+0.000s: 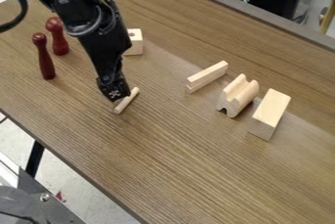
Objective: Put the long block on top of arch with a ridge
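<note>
The black gripper (116, 95) hangs over a wooden table (177, 169), 10 o'clock from the middle of the view; whether it is apart, together or clamped on something cannot be told. Right at its tip lies a round wooden rod (126, 101), pointing from 1 to 7 o'clock, partly hidden; contact is unclear. Just past 12 o'clock from the gripper sits a pale block with a hole (134, 46). Toward 10 and 11 o'clock stand two dark red, round-headed pegs: a slim peg (44, 59) and a stouter peg (58, 37).

Between 2 and 3 o'clock is a slim long block (209, 73), lying on another thin piece. At 3 o'clock stands the ridged arch (239, 95), and just beyond it a thick rectangular block (270, 114). Which piece is the task's long block cannot be told for certain.
</note>
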Robot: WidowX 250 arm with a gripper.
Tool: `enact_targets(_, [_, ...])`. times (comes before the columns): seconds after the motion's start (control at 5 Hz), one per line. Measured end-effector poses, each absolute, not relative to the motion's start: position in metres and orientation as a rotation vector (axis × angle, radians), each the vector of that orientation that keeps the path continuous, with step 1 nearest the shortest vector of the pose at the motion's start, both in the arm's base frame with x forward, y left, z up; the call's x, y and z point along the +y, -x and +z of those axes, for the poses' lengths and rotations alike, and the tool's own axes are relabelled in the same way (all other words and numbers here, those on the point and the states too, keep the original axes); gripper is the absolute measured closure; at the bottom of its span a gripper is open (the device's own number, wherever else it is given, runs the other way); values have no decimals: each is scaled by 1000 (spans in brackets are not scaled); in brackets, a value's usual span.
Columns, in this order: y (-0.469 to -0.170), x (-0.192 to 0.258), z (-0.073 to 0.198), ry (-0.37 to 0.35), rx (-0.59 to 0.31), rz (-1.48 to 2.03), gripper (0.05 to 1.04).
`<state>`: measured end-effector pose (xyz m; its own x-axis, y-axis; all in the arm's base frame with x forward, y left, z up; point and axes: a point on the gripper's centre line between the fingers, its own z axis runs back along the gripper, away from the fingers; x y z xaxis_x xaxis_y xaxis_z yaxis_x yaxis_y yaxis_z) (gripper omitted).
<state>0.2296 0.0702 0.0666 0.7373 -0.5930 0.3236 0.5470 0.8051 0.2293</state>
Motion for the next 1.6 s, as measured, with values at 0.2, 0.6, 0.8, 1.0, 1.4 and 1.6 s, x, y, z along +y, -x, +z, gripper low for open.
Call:
enact_targets(0.2, [-228, 69, 63, -111, -387, -623, 85])
enact_targets(0.6, [-217, 68, 81, -16, -421, -356, 85])
enact_targets(0.8, [-208, 66, 86, -28, -411, -234, 85])
enact_targets(1.0, [-208, 58, 81, -50, -396, -173, 85])
enact_targets(1.4, [-231, 53, 40, -64, -338, -125, 85])
enact_targets(1.6, [-241, 55, 33, -70, -346, -102, 85])
